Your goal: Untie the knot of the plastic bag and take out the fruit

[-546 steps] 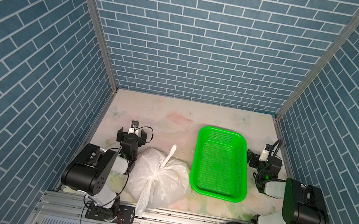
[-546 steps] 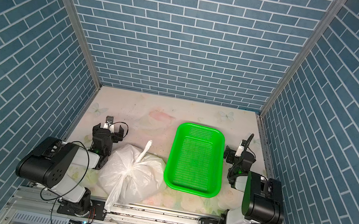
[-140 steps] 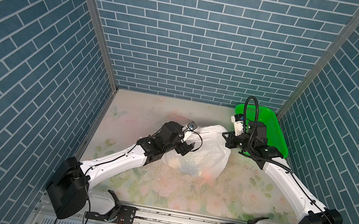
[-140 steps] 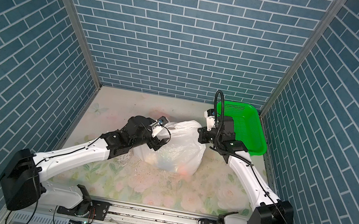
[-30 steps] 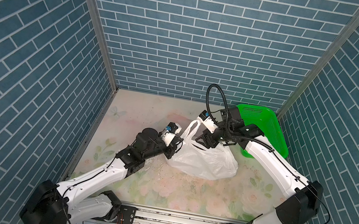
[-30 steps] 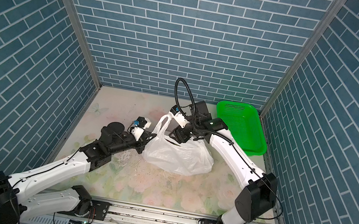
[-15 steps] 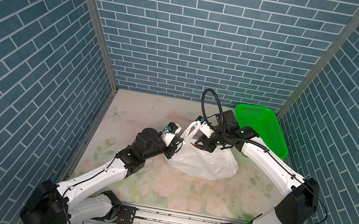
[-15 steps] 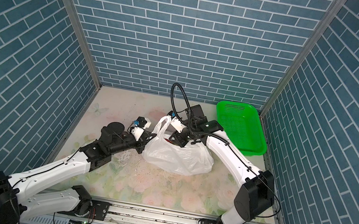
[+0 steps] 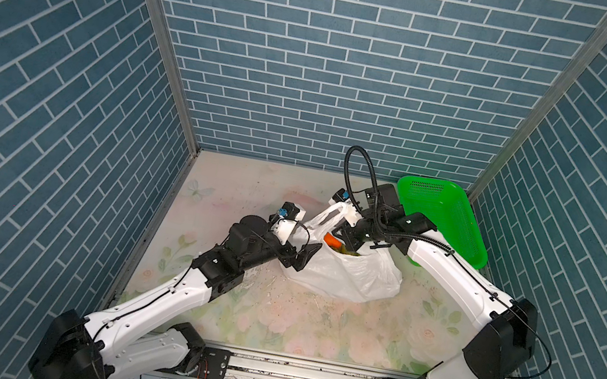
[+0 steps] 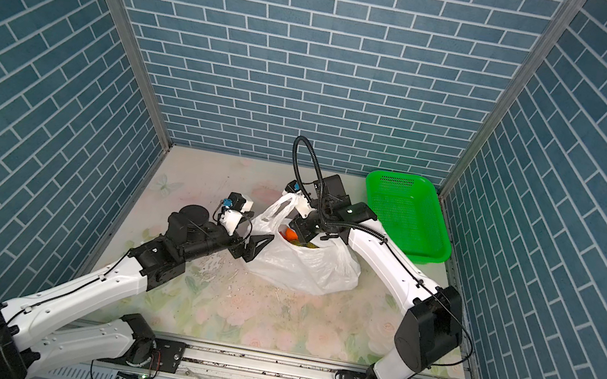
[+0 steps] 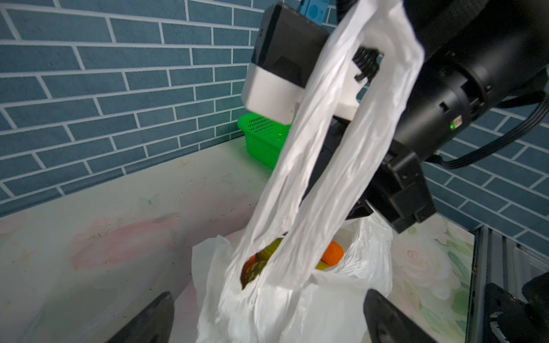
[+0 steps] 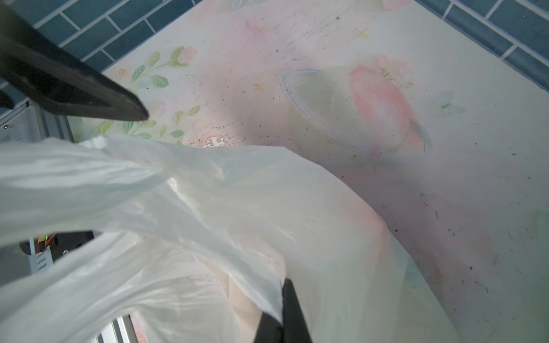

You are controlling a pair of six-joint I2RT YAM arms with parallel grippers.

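The white plastic bag (image 9: 345, 276) (image 10: 300, 268) sits mid-table with its mouth gaping. Fruit shows inside: an orange one (image 9: 333, 241) (image 11: 332, 252) and a mottled green one (image 11: 257, 267). One handle loop (image 9: 324, 219) (image 11: 326, 163) is draped up over the right wrist. The knot is out of view. My left gripper (image 9: 300, 257) (image 10: 255, 247) (image 11: 267, 300) stands open at the bag's left side, its jaws wide on either side of the plastic. At the bag's mouth, my right gripper (image 9: 347, 242) (image 12: 282, 323) is shut on a fold of the bag's rim.
A green perforated basket (image 9: 444, 219) (image 10: 406, 217) leans in the back right corner against the brick wall, just behind the right arm. Brick walls close off three sides. A metal rail (image 9: 303, 372) runs along the front edge.
My left gripper has opened and let go of the bag's left edge. My right gripper has shut on the bag's rim at the mouth.
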